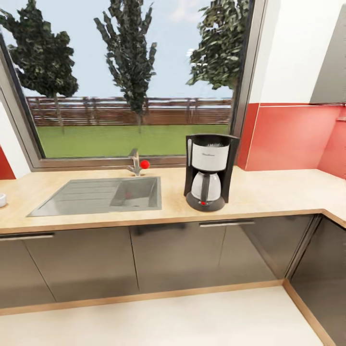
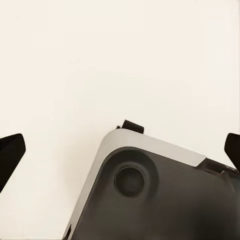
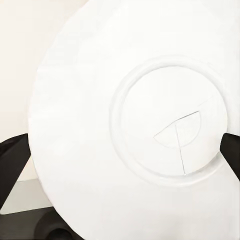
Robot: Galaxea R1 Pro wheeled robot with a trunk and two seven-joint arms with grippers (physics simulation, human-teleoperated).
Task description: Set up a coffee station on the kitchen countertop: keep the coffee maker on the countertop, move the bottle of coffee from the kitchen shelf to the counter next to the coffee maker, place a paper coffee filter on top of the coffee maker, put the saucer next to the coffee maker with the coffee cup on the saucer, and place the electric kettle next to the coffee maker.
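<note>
Coffee maker: black-and-white drip coffee maker [image 1: 209, 171] stood on the pale wooden countertop [image 1: 269, 192], right of the steel sink [image 1: 101, 194].
Right gripper [image 3: 122, 160]: clamped on a round white saucer [image 3: 130, 125].
Left gripper [image 2: 120, 150]: fingers spread apart, holding nothing.

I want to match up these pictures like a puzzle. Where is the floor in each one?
Head view: the pale floor runs along the bottom, below the cabinets.
Left wrist view: the floor is the cream area behind the robot's grey base.
Right wrist view: the floor peeks out beside the big white saucer.
Shared landmark: the grey base is in both wrist views.
</note>
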